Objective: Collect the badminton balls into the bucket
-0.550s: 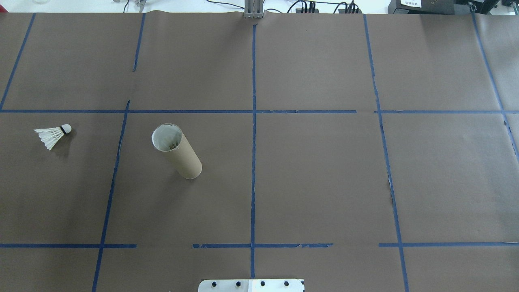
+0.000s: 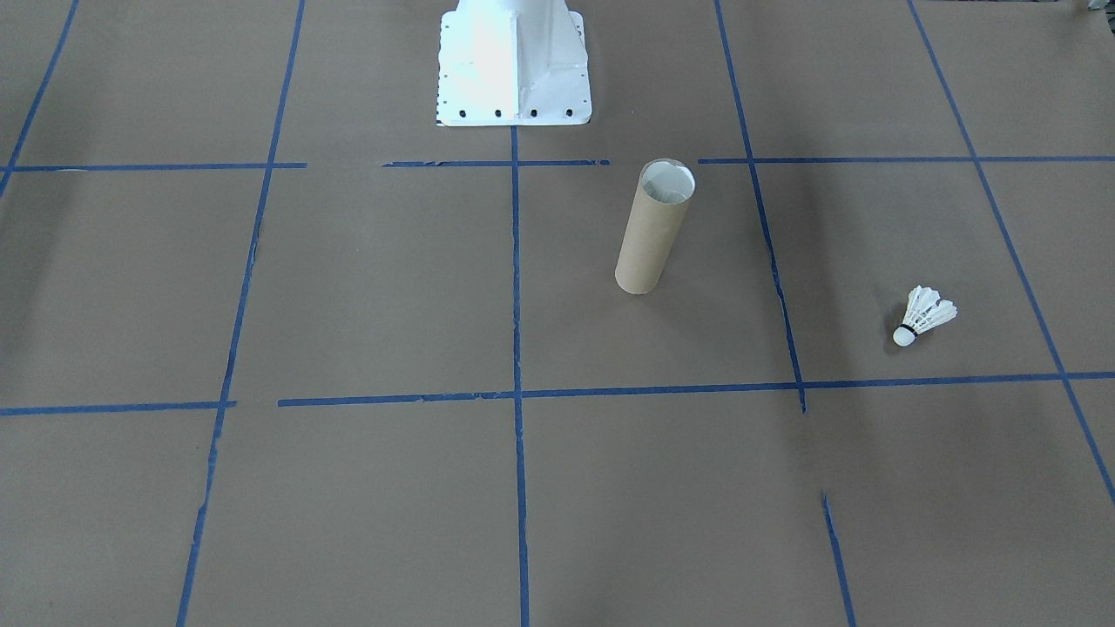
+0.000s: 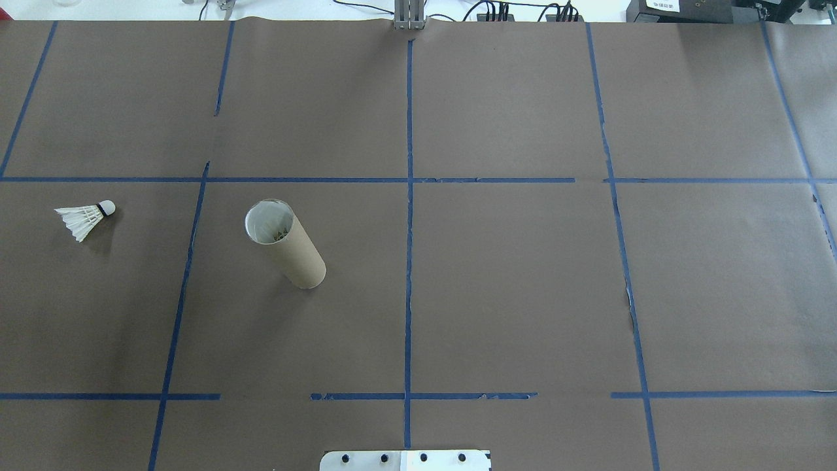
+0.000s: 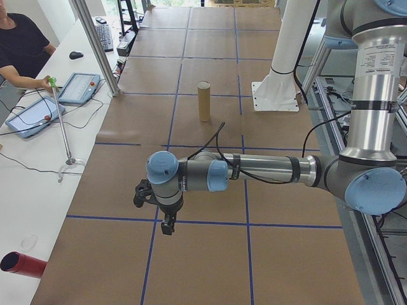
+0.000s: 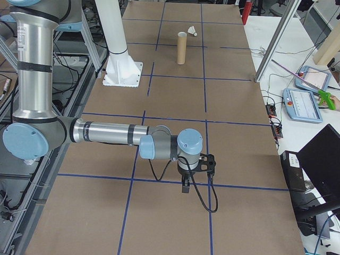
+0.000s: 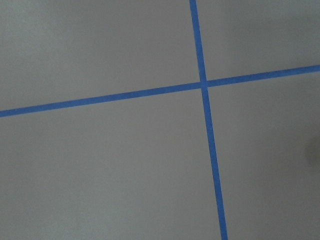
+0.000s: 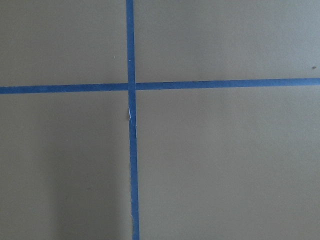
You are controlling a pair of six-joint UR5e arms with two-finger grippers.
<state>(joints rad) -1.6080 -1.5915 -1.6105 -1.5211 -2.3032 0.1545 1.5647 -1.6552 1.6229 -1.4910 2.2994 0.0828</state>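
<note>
1. Shuttlecock [image 3: 87,219] lies on its side on the brown paper, on the robot's left half of the table, cork tip toward the tube, feather skirt pointing away toward the table's left end. Long axis runs roughly along the table.
2. Left gripper [image 4: 166,225] hangs high over a blue tape crossing at the left end of the table, seen only from the side; whether its fingers are apart or together, cannot tell. Holds nothing visible.
3. Judgement: left arm is the nearer one. The shuttlecock lies inboard of it, toward the tube, so the reach goes back toward table centre.
4. Tube [image 3: 285,243] stands upright, mouth open, well apart from the shuttlecock, one grid line between them. Pale inside; something feather-like appears to sit deep within, too dim to name.
5. Right gripper [image 5: 186,187] hovers at the far right end, well away from both; finger state cannot tell.
</note>
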